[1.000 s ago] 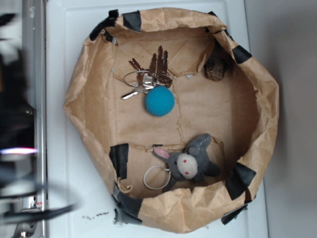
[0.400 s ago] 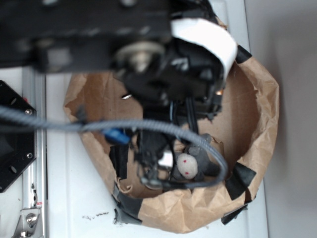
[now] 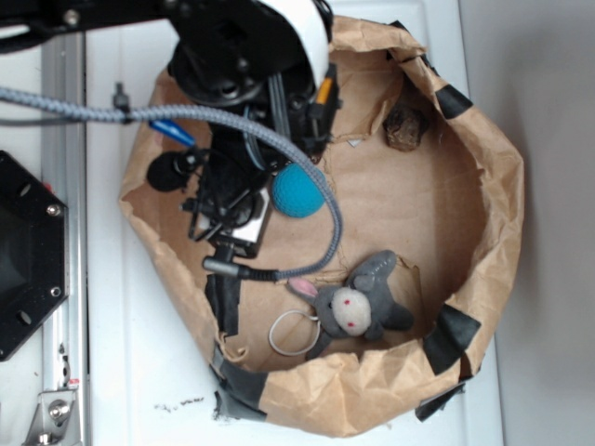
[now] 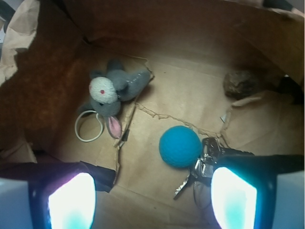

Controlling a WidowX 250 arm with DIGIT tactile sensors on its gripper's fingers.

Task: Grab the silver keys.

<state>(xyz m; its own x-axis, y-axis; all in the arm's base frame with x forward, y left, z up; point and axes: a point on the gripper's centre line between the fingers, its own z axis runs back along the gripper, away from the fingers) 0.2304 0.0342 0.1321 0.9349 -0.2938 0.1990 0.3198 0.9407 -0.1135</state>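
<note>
The silver keys lie on the brown paper floor beside their teal-blue felt ball. In the wrist view my gripper is open and empty; its right finger covers part of the key bunch, its left finger stands far to the left. In the exterior view the arm hides the keys; only the ball shows beside the gripper.
A grey plush bunny with a white ring lies at the front of the taped brown paper basin. A dark brown lump sits at the back right. A black box stands left.
The arm swung in over the basin from the left, then pulled back left; the gripper now hangs over the keys, which it hides in the exterior view.
</note>
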